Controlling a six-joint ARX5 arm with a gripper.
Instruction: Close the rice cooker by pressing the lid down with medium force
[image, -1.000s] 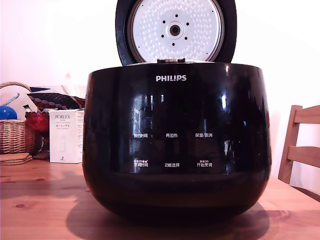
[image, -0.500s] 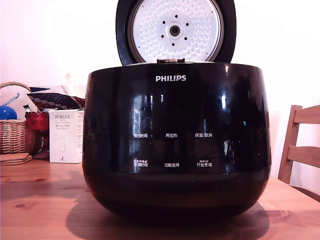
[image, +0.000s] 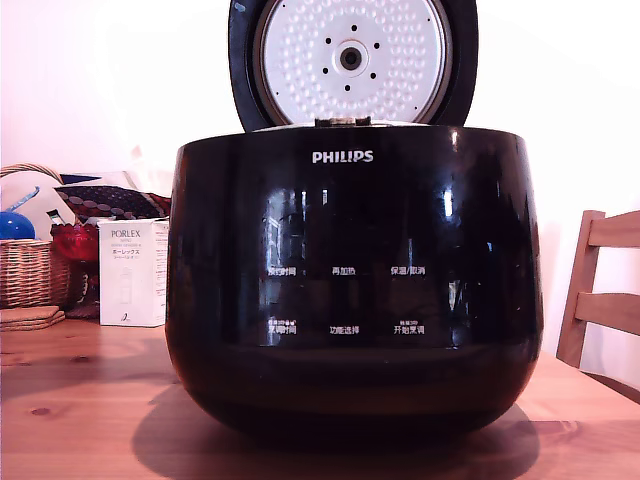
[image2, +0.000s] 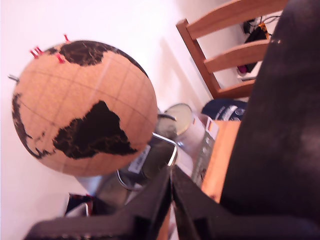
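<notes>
Black lid (image: 240, 70) stands open beside the pinched-together gripper (image2: 171, 172), which should push squarely on its back, steady and medium-firm.

Blown-out pinkish wall (image: 120, 80); glare on glossy rice cooker (image: 350, 290); blurred wrist view
</notes>
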